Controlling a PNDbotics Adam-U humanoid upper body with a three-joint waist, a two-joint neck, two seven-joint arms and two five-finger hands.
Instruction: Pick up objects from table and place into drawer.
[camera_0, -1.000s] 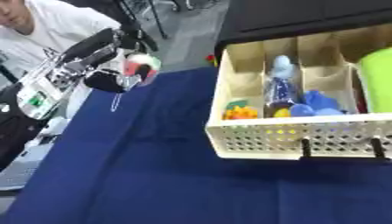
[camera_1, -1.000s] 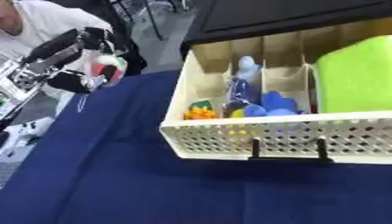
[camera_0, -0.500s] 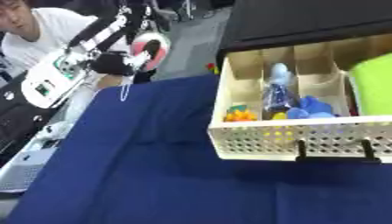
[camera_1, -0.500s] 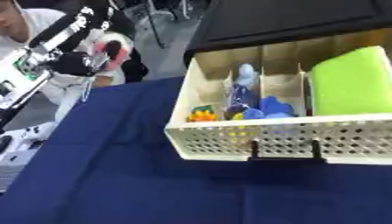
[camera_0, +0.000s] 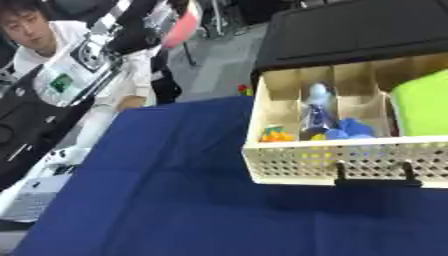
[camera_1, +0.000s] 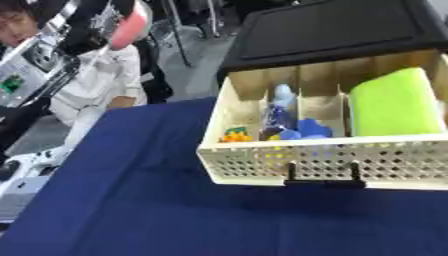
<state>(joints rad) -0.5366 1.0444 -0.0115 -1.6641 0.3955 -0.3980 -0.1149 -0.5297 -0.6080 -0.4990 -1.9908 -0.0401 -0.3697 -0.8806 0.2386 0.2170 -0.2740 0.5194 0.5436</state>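
The drawer, a cream perforated tray w/ a black handle on its front, sits pulled out from under a black cabinet and over the blue cloth-covered table. Its dividers make several compartments. In the leftmost one lies a small orange-yellow-green thing; the next holds a pale blue bottle-like item lying lengthwise, w/ a darker blue lump toward the drawer front. A big lime-green block fills the right compartment.

Left hand is raised high, well up and left of the drawer, off the table edge. Black fingers are curled round a pink-and-white rounded object, which pokes out on the side facing the drawer; exact shape can't be made out.

Right hand shows in neither view.
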